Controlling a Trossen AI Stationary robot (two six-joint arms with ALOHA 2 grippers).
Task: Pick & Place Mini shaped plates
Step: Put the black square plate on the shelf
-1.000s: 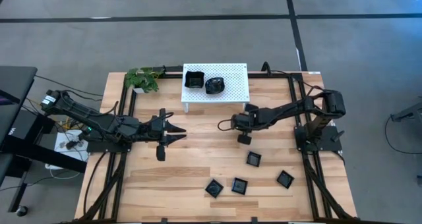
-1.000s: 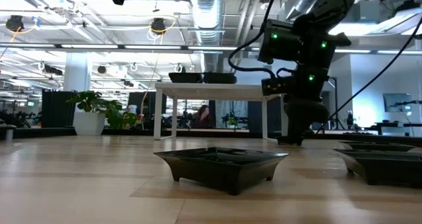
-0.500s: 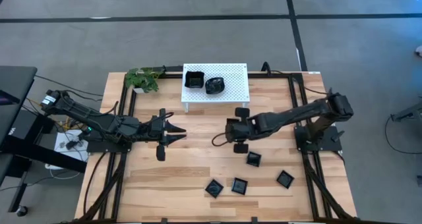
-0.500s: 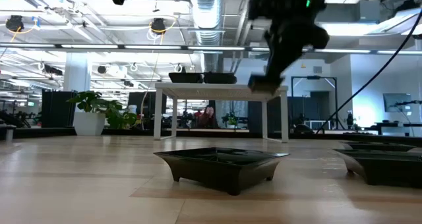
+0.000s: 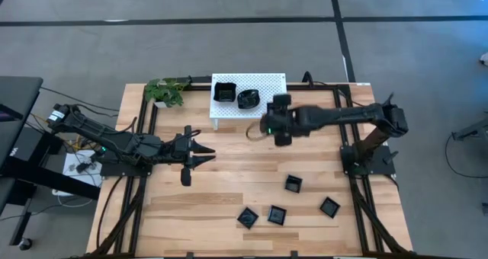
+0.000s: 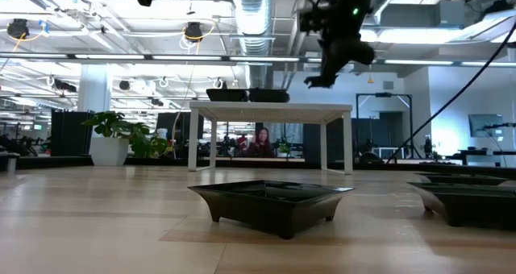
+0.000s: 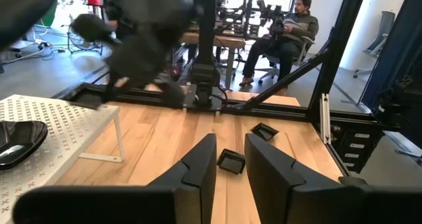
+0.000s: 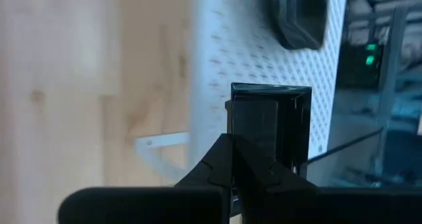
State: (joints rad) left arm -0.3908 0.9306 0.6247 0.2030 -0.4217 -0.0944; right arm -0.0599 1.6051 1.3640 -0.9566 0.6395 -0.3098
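We have the right gripper [image 5: 280, 100] clamped on the rim of a small square black dish [image 8: 270, 122], raised above the table and just off the right end of the white rack [image 5: 268, 107]. We judge it is carried edge-on so it can be set down flat beside the two dishes already there: a square one [image 5: 224, 91] and a rounded one [image 5: 248, 99]. The rack is a pierced white sheet on thin legs; the dishes are glossy, thin-walled and shallow, so a pinch on the rim is the likely hold.

Four more square dishes [image 5: 293, 184] lie well apart on the pale wood planks at the near right of the table [image 5: 221, 179].

Our left gripper [image 5: 203, 154] waits raised at the left, fingers a little apart and holding nothing, beside a potted plant [image 5: 166, 91].
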